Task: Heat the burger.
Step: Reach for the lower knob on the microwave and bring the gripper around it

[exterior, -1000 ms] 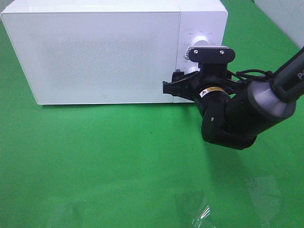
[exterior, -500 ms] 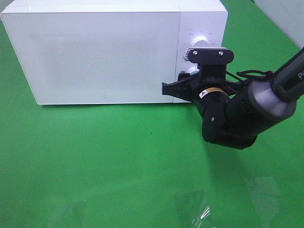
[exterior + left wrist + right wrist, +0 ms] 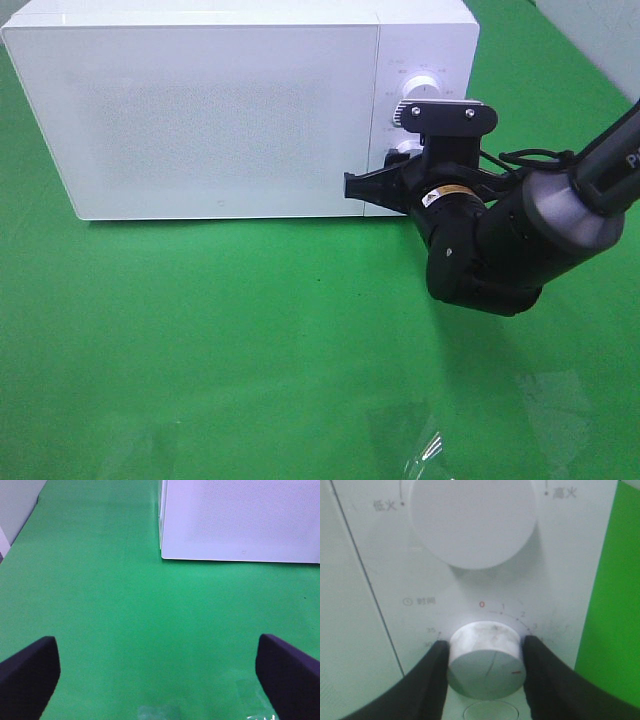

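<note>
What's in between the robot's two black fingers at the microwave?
The lower white knob, the timer dial, sits between the right hand's fingers, which touch its two sides. The right wrist view shows it.

A white microwave [image 3: 225, 110] with its door closed stands at the back of a green table [image 3: 200, 340], its control panel on the right side carrying an upper knob [image 3: 414, 87] and a lower knob [image 3: 399, 150]. The black right arm [image 3: 530, 230] reaches in from the right edge, and the right gripper [image 3: 393, 168] sits against the panel at the lower knob, though the arm's own bulk hides how its fingers meet it. A clear scrap of plastic [image 3: 420, 450] lies near the table's front edge.
</note>
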Controlling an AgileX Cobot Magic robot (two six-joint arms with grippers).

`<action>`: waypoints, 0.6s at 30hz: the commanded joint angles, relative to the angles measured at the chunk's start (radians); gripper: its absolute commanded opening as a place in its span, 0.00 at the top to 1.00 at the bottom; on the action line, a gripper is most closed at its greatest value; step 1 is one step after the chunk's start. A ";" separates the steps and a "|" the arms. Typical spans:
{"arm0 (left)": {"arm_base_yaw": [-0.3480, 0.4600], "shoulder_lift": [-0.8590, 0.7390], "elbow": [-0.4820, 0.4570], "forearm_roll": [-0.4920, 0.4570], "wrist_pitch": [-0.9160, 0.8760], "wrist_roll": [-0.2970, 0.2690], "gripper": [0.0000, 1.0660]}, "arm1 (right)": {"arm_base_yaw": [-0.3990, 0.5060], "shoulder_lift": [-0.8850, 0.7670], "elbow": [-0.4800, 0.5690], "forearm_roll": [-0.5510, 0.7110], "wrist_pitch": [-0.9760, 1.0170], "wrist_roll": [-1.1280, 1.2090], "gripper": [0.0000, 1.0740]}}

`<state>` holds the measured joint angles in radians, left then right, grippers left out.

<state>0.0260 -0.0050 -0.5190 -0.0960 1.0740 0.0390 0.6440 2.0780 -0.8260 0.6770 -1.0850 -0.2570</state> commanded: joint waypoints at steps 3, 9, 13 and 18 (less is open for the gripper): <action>0.004 -0.016 0.002 -0.004 -0.005 -0.004 0.07 | 0.001 -0.005 -0.009 -0.100 -0.088 0.114 1.00; 0.004 -0.016 0.002 -0.004 -0.005 -0.004 0.07 | 0.001 -0.005 -0.009 -0.134 -0.106 0.426 1.00; 0.004 -0.016 0.002 -0.004 -0.005 -0.004 0.07 | 0.001 -0.005 -0.009 -0.156 -0.116 0.688 1.00; 0.004 -0.016 0.002 -0.004 -0.005 -0.004 0.07 | 0.001 -0.005 -0.009 -0.249 -0.245 1.195 1.00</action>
<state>0.0260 -0.0050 -0.5190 -0.0960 1.0740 0.0390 0.6390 2.0920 -0.8040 0.5910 -1.1430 0.7660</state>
